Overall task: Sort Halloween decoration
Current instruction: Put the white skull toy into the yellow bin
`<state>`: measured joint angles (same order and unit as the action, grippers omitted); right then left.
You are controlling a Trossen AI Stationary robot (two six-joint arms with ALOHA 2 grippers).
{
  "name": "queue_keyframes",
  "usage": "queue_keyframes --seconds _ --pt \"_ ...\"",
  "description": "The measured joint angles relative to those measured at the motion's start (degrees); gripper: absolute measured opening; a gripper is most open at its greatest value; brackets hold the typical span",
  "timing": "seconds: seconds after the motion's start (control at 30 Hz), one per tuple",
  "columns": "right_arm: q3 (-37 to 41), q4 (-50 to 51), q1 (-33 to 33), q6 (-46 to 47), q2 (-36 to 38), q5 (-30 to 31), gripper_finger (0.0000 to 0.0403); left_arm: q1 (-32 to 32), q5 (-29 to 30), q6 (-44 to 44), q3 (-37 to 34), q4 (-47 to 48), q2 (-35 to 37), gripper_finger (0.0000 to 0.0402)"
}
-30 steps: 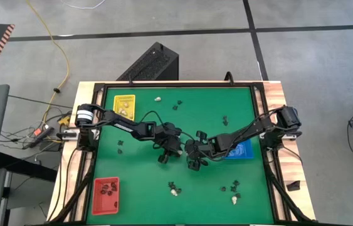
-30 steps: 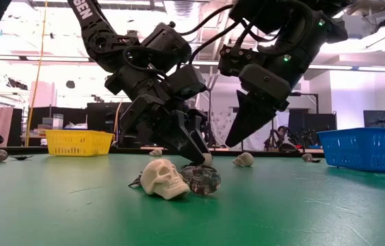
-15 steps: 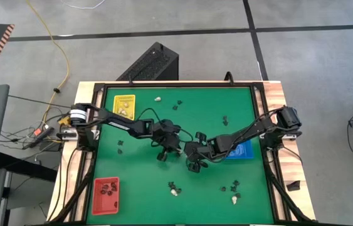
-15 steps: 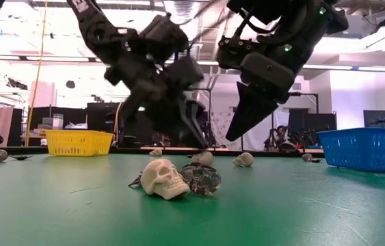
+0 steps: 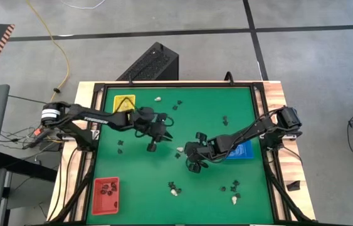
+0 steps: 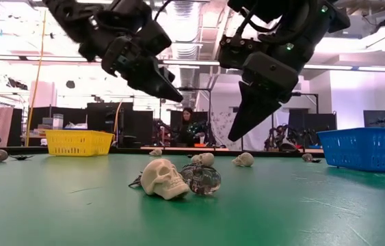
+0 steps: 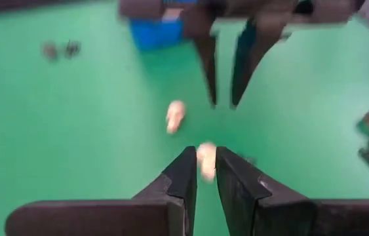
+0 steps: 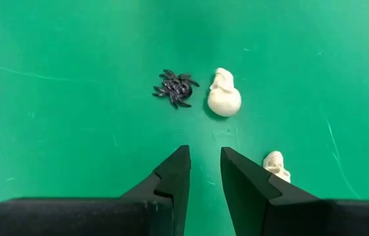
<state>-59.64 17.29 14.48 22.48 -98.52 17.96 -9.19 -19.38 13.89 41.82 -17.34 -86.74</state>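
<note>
Where the scene is taken from above, one green table is seen, with two dark arms over it and three small trays on it: a yellow tray at 11 o'clock, a red tray at 7 o'clock and a blue tray at 3 o'clock. At least four whitish decorations are counted loose on the mat, one being the cream piece near the centre. The black decorations are scattered more widely and are too small to be counted surely.

The left gripper is held raised just at 9 o'clock of the centre; it is nearly closed. A blurred cream shape is seen at its tip, but a grasp cannot be confirmed. The right gripper is held above the mat near the centre, its jaws parted by a narrow gap and nothing gripped. Ahead of it a white skull lies just beside a black spider.

Bare mat is left towards 6 o'clock, between the red tray and a pair of trinkets. Both grippers are kept well apart from the table's dark frame.
</note>
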Motion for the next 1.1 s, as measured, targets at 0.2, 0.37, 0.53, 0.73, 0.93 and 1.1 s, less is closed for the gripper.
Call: queue_keyframes --seconds 0.2,0.37,0.53,0.73,0.93,1.1 --pt "0.0 1.2 -0.4 0.9 0.0 0.0 0.0118 4.1 0.8 -3.1 -3.4 -20.2 -9.3 0.0089" --pt "0.0 1.8 -0.1 1.3 0.0 0.0 0.0118 6.1 5.4 -3.0 -1.3 -23.5 -16.6 0.015" --pt "0.0 2.5 0.1 1.6 0.0 0.0 0.0118 6.2 8.1 -3.1 2.3 -24.6 -21.7 0.0193" --pt "0.0 3.6 0.1 1.7 0.0 0.0 0.0118 6.1 6.0 -4.2 4.1 -23.7 -25.0 0.0197" --pt "0.0 3.4 0.1 1.7 0.0 0.1 0.0118 6.0 8.0 -4.4 4.5 -22.5 -26.7 0.0196" --pt "0.0 3.2 0.1 1.7 0.0 0.1 0.0118 5.9 8.3 -4.7 4.5 -21.4 -27.4 0.0196"
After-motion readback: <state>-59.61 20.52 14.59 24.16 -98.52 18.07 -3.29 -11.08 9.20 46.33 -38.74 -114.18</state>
